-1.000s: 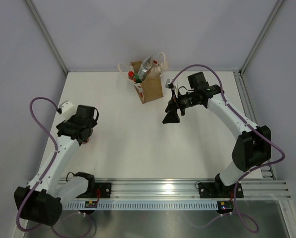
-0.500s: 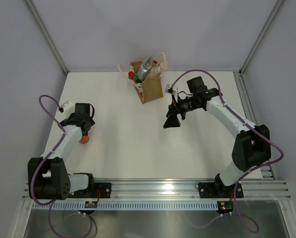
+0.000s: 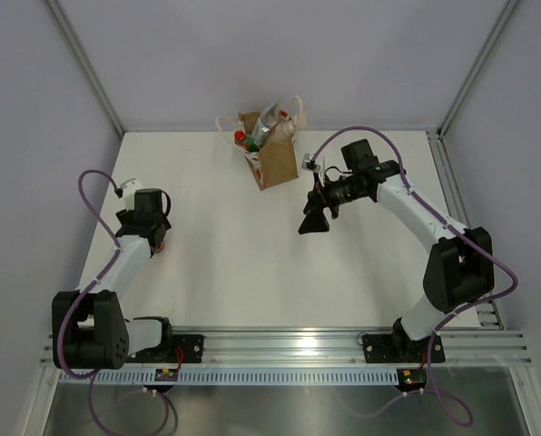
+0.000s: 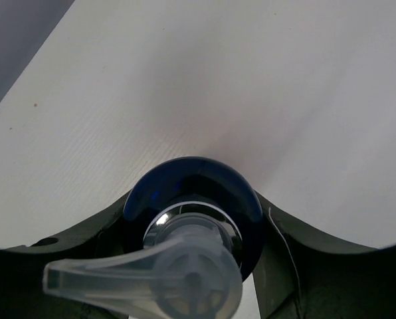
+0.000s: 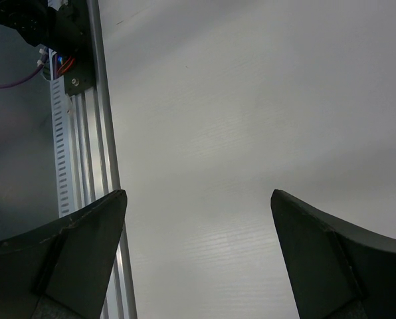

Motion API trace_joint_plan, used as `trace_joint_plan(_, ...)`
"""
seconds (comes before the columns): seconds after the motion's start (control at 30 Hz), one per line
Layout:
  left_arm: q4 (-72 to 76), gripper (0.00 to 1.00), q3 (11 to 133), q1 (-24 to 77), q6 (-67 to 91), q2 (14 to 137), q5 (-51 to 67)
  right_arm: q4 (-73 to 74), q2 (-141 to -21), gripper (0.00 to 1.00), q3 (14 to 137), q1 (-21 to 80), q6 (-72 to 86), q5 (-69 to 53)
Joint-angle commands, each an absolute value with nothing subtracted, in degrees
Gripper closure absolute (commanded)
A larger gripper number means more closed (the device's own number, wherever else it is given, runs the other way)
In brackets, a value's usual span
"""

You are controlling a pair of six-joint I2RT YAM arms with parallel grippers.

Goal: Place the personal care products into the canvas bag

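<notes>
The bench (image 3: 234, 272) is white, and the bag (image 3: 278, 165) is tan-brown with cream handles. The bottle (image 4: 193, 193) has a dark blue cap and a clear pump. The fingers (image 5: 331, 259) are black.

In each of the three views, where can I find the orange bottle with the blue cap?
Top external: the orange bottle with a blue cap sits at left, mostly hidden under the left gripper.
Left wrist: bottom centre, cap seen from above between the fingers.
Right wrist: not in it.
Shared landmark: the white table.
</notes>
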State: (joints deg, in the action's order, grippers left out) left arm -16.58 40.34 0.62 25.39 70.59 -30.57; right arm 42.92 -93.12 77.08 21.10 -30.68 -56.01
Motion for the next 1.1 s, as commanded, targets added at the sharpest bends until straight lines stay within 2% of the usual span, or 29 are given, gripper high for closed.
trace_joint_plan(0.0,-4.77,0.83,39.99,0.26,18.99,67.5,-27.09,42.8,-93.95,0.02,79.72,21.44,-31.9,-56.07)
trace_joint_plan(0.1,-1.77,0.93,40.34,0.26,15.82,66.63,-15.94,43.15,-94.3,0.02,80.24,21.36,-31.9,-55.99)
trace_joint_plan(0.13,-0.37,0.99,41.56,0.26,14.78,66.45,-9.03,43.24,-94.22,0.02,80.33,21.27,-31.9,-55.99)
trace_joint_plan(0.17,-0.44,1.0,42.62,0.52,14.85,66.45,-5.75,43.24,-94.13,0.02,80.42,21.36,-31.9,-55.9)
trace_joint_plan(0.27,1.32,1.0,48.23,1.84,16.17,67.41,5.07,42.8,-93.52,0.02,80.16,20.57,-31.12,-56.16)
trace_joint_plan(0.43,3.78,1.0,59.48,7.63,20.3,73.19,13.43,41.4,-92.02,0.03,80.59,17.93,-28.22,-57.83)
trace_joint_plan(0.67,2.9,1.0,86.78,18.62,21.53,88.21,14.85,42.36,-91.14,0.03,81.83,14.42,-27.69,-57.92)
trace_joint_plan(0.8,3.25,1.0,99.09,20.39,21.36,98.24,11.61,42.19,-90.62,0.03,81.04,13.62,-27.34,-58.01)
trace_joint_plan(1.07,4.83,1.0,115.74,21.18,16.09,115.91,2.38,41.57,-88.51,0.03,79.37,12.39,-26.54,-58.36)
